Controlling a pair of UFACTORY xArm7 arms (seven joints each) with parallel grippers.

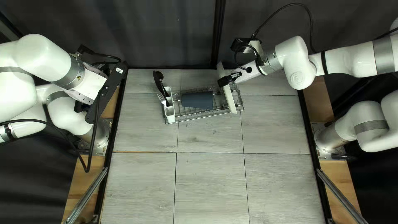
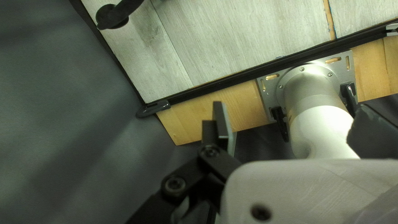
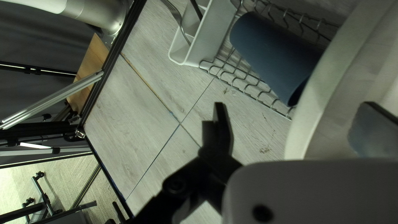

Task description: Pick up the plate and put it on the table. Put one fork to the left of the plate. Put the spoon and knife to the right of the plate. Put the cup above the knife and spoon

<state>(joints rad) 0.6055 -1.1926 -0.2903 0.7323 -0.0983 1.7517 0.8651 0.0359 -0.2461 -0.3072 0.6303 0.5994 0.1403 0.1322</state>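
Note:
The white plate (image 1: 230,99) stands on edge in the rack, with my right gripper (image 1: 229,79) at its far part. In the right wrist view my right gripper (image 3: 293,120) is open around the plate (image 3: 321,99), a gap showing at one finger. The dark blue cup (image 1: 197,100) lies on its side in the rack. A white holder (image 1: 169,113) at the rack's left end carries black utensils (image 1: 159,82) and a metal fork (image 3: 178,17). My left gripper (image 1: 107,92) is over the table's left edge; in the left wrist view my left gripper (image 2: 292,120) is open, holding nothing.
The wire rack (image 1: 207,112) stands toward the table's far edge. In the left wrist view, the table's black side rail (image 2: 232,79), a wooden strip (image 2: 199,114) and my left arm's base (image 2: 311,87) lie ahead of the gripper. A dark curtain (image 1: 166,33) hangs behind the table.

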